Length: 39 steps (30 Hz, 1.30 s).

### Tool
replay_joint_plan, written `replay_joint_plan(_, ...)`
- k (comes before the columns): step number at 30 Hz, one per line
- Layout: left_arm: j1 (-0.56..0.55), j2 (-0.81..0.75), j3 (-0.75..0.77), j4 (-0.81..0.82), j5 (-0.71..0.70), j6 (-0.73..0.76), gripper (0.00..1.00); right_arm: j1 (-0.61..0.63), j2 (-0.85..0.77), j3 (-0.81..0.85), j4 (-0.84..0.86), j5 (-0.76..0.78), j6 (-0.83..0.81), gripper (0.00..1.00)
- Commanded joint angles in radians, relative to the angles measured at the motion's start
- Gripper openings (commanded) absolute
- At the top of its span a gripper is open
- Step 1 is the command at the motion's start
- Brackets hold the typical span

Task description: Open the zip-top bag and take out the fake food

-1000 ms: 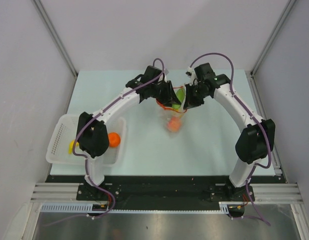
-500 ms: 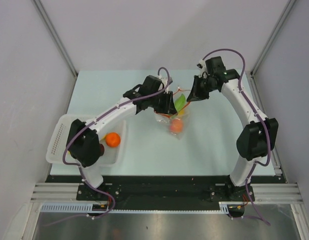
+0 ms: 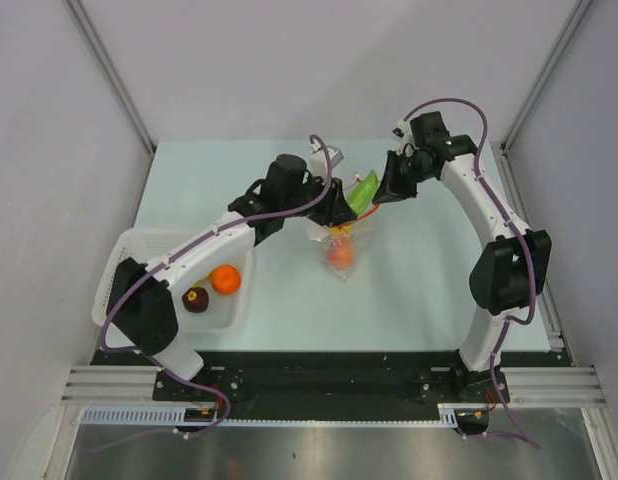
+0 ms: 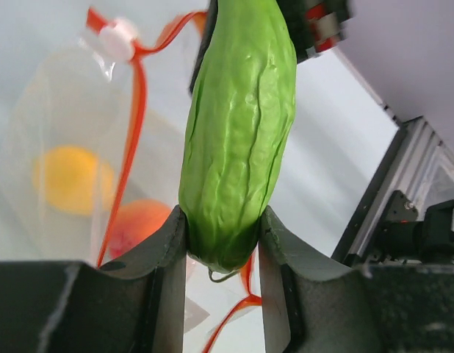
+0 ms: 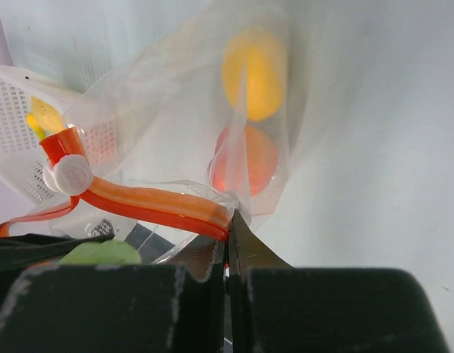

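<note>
The left pincer (image 4: 223, 246) is clenched on the blunt end of a long, ridged green plastic cucumber (image 4: 238, 132); the right pincer (image 5: 228, 220) is pinched tight on the red-orange zip strip (image 5: 161, 206) of the small clear plastic zip-top bag (image 5: 275, 140), near its white slider (image 5: 71, 175). The bag hangs between the two arms over the middle of the pale tabletop (image 3: 419, 290); a round yellow fake fruit (image 5: 253, 70) and a peach-orange one (image 5: 245, 162) lie inside it.

The likeliest trouble is the cucumber slipping; the fingers grip only its rounded tip, so a quick swing could squeeze it out onto the tabletop. A loop of the strip runs just beneath that tip, and whether the cucumber is wholly clear of the bag's mouth I cannot tell; if it snags, pulling away could drag the bag from the right pincer's thin hold, dropping the two pieces and folding the mouth shut. The white plastic mesh basket (image 3: 124, 262) sits well apart at the left; the long cucumber might strike its rim and bounce out.
</note>
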Motion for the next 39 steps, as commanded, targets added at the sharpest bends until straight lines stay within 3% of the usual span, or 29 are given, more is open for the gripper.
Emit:
replay_joint_plan(1, -0.005, -0.092, -0.045, 0.232, 0.122, -0.025, 0.00, -0.011, -0.007, 0.010, 0.010, -0.006, -0.016, 0.00)
replay_joint_plan(5, 0.004, -0.086, 0.004, 0.280, 0.117, -0.139, 0.00, 0.000, -0.024, 0.001, 0.002, 0.011, -0.021, 0.00)
replay_joint_plan(9, 0.044, -0.106, 0.041, 0.297, -0.031, -0.382, 0.00, 0.009, -0.043, -0.008, 0.002, 0.023, -0.027, 0.00)
replay_joint_plan(13, 0.105, -0.117, 0.106, 0.194, -0.084, -0.528, 0.00, 0.008, -0.052, -0.014, 0.002, 0.020, -0.028, 0.00)
replay_joint_plan(18, 0.187, -0.233, 0.097, -0.100, -0.314, -0.467, 0.00, 0.008, -0.046, -0.007, 0.002, 0.015, -0.030, 0.00)
replay_joint_plan(22, 0.216, -0.319, 0.057, -0.478, -0.722, -0.473, 0.00, 0.008, -0.043, -0.007, 0.003, 0.003, -0.035, 0.00)
replay_joint_plan(25, 0.263, -0.368, -0.017, -0.641, -0.835, -0.508, 0.00, 0.008, -0.043, -0.007, 0.005, 0.002, -0.042, 0.00)
replay_joint_plan(33, 0.441, -0.494, -0.316, -0.723, -0.857, -0.531, 0.00, 0.008, -0.043, -0.027, 0.000, -0.001, -0.059, 0.00)
replay_joint_plan(39, 0.703, -0.388, -0.347, -0.668, -0.718, -0.502, 0.00, 0.008, -0.050, -0.051, 0.008, -0.004, -0.064, 0.00)
